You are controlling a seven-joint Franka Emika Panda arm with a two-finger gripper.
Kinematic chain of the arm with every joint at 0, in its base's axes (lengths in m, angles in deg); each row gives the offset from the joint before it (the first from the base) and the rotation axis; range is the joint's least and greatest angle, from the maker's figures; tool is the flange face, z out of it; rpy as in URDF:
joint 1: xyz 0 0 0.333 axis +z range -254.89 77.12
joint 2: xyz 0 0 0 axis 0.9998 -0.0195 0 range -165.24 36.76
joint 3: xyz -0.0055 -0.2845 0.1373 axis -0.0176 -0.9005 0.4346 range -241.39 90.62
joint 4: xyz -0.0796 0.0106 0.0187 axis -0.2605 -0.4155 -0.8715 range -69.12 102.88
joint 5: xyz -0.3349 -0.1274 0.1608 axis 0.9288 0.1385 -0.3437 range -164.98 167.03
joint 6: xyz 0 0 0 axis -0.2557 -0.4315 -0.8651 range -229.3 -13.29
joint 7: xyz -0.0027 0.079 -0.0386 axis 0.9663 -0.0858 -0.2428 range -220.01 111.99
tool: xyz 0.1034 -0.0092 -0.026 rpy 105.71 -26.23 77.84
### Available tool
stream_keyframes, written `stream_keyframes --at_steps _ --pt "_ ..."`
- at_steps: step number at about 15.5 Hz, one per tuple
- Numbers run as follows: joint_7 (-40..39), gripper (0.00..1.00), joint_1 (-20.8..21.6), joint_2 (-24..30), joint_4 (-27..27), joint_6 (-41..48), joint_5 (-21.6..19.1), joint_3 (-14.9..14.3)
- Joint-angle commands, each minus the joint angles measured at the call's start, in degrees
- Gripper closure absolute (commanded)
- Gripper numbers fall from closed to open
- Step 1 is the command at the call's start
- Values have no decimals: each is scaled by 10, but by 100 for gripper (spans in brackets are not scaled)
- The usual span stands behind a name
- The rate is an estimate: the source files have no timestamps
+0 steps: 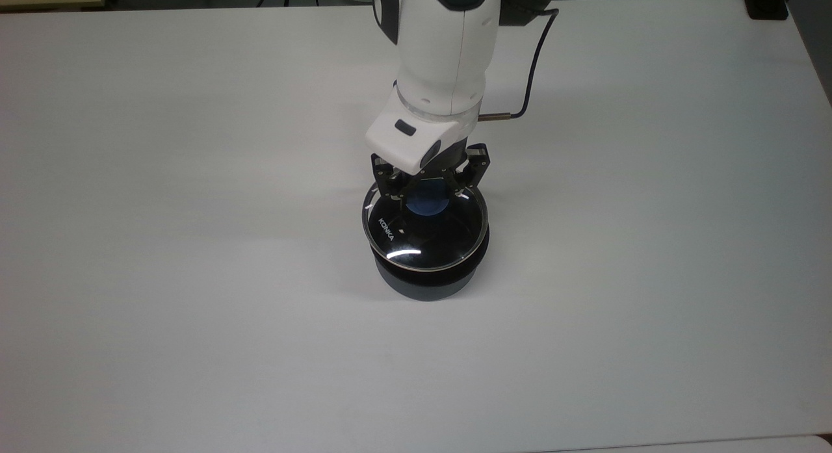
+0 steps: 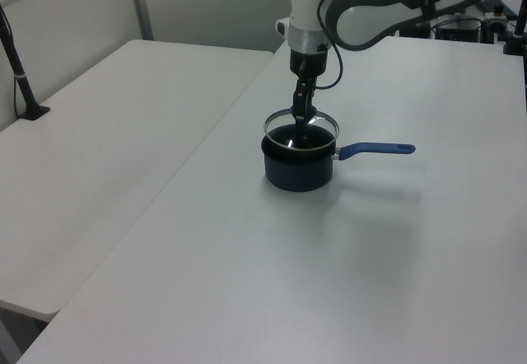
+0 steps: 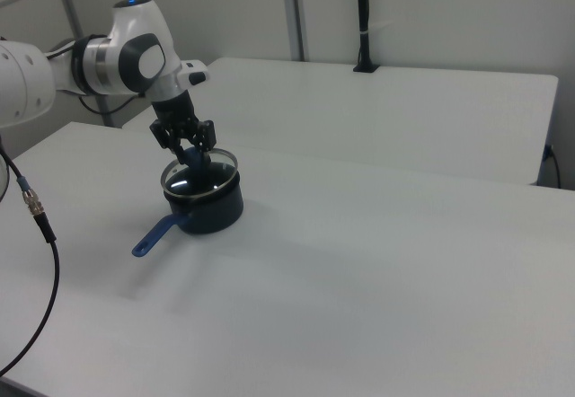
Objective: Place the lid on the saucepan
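i've got the gripper (image 1: 430, 188) right over the pan, its two fingers (image 1: 394, 186) pressed against the blue knob (image 1: 426, 205) from either side, so it's clamped on the lid (image 1: 425, 232). the lid hangs directly under the hand, over the mouth of the saucepan (image 1: 426, 281). in the top view its metal rim lines up closely with the pan's edge, shifted a touch toward the top view's left. from the left view the lid (image 2: 300, 127) looks just above the pan's rim, tilted a little, and i can't tell if it touches the saucepan (image 2: 299, 169) anywhere. the right view gives me the same: lid (image 3: 199, 172) at the top of the pot (image 3: 207, 208), gripper (image 3: 187, 142) on the knob.

count: one lid, one saucepan, one arm. the pan's long blue handle (image 2: 375, 148) sticks out toward the left view's right; in the right view it (image 3: 154, 236) points down and to the right view's left.

through the glass i see the pan's black inside and nothing in it. the white table (image 1: 650, 245) carries the saucepan, and a black cable (image 1: 533, 69) loops off the arm's wrist.
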Motion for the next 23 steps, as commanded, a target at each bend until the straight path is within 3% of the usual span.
stream_keyframes --at_steps 1,5,7,11,12,13,17,23 --pt "15 62 10 -12 -6 -21 10 -7" --pt "30 59 13 -18 -4 -39 10 -7" --pt "29 36 14 -18 0 -43 14 -7" --pt "29 27 15 -11 0 -34 26 -7" --pt "31 5 15 -9 0 -30 25 -7" --pt "32 3 15 -5 0 -16 26 -9" --pt "33 0 9 18 1 3 27 -14" --pt "69 0 -24 143 72 135 28 -23"
